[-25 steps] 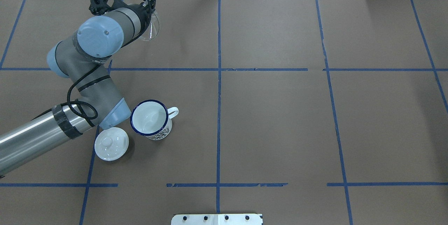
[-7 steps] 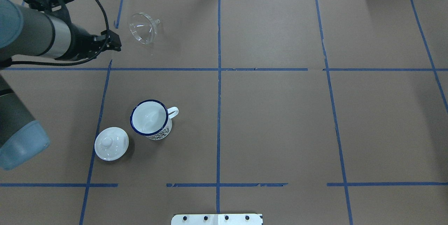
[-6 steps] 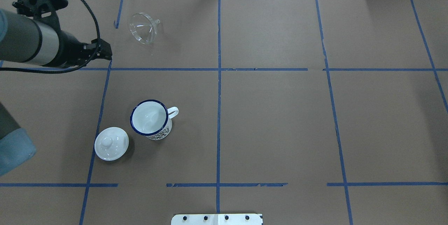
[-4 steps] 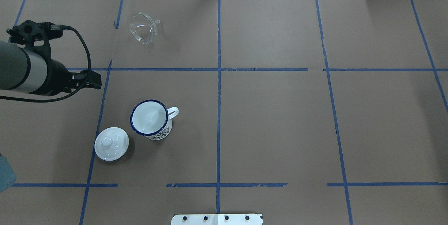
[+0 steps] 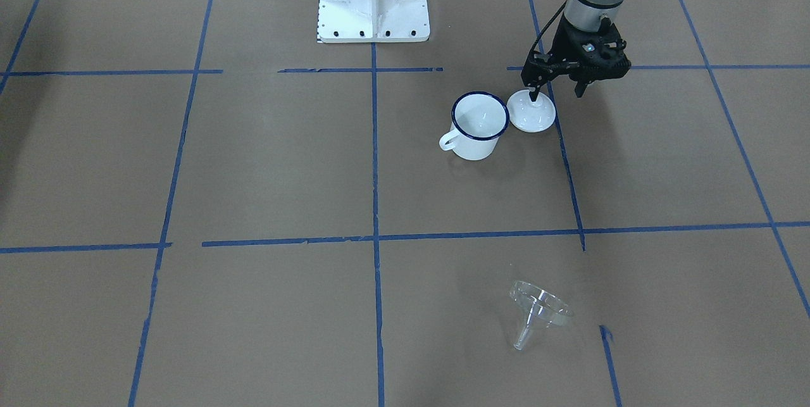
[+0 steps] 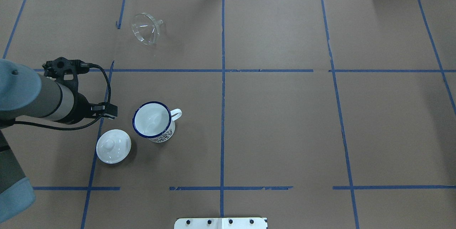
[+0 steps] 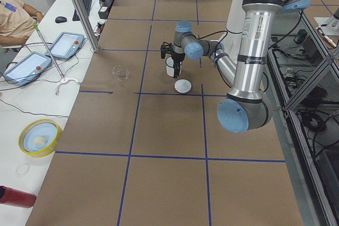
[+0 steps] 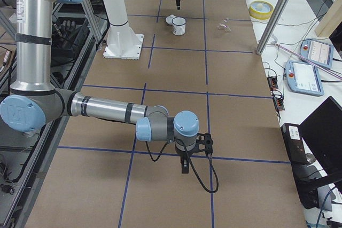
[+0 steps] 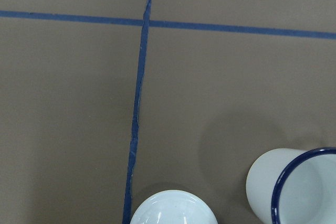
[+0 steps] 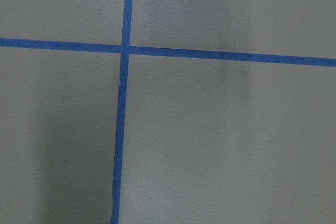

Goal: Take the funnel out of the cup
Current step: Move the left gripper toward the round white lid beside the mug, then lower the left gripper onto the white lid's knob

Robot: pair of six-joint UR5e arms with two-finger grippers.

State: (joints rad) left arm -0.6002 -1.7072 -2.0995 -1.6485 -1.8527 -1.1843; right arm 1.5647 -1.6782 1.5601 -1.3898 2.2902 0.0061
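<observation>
Standing just beside the cup [image 6: 153,120] is a white lid [image 6: 113,146], with the left gripper [image 5: 557,93] hanging near them, fingers spread and holding nothing. The right gripper [image 8: 184,166] shows too small to judge its fingers. The funnel [image 6: 146,31], clear plastic, lies tipped on its side on the table [image 6: 285,122], well apart from the cup.

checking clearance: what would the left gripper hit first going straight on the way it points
Pointing down, the left gripper likely meets the white lid or table beside it; depth unclear.
</observation>
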